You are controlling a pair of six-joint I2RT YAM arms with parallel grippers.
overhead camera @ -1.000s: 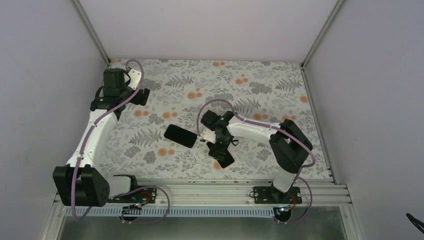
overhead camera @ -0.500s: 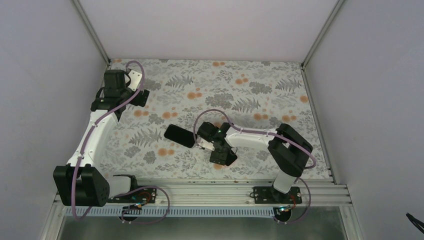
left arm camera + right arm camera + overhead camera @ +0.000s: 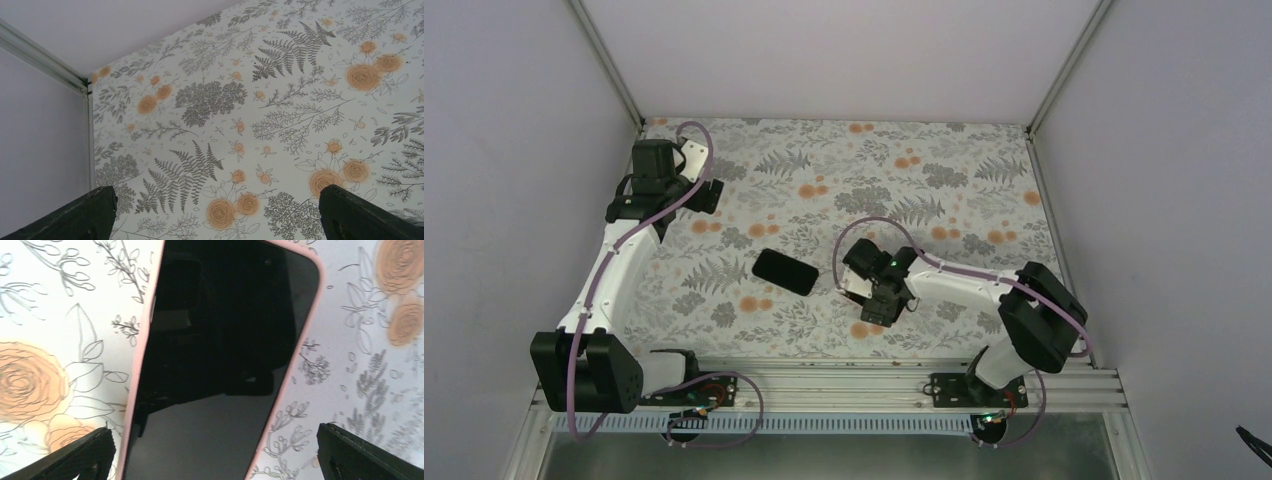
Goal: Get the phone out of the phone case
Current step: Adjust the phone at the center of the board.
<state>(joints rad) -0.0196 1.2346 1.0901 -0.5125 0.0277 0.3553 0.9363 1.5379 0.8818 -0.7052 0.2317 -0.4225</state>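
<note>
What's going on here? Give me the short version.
The right gripper hangs open over the phone, which lies screen-up on the floral table in its pink case; nothing is gripped. The left gripper is open too, off at the far left over bare cloth. A second dark phone-shaped slab lies mid-table, untouched.

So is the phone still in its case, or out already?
Still in: the right wrist view shows the pink case rim wrapping the dark phone screen along both long edges and one top corner.
</note>
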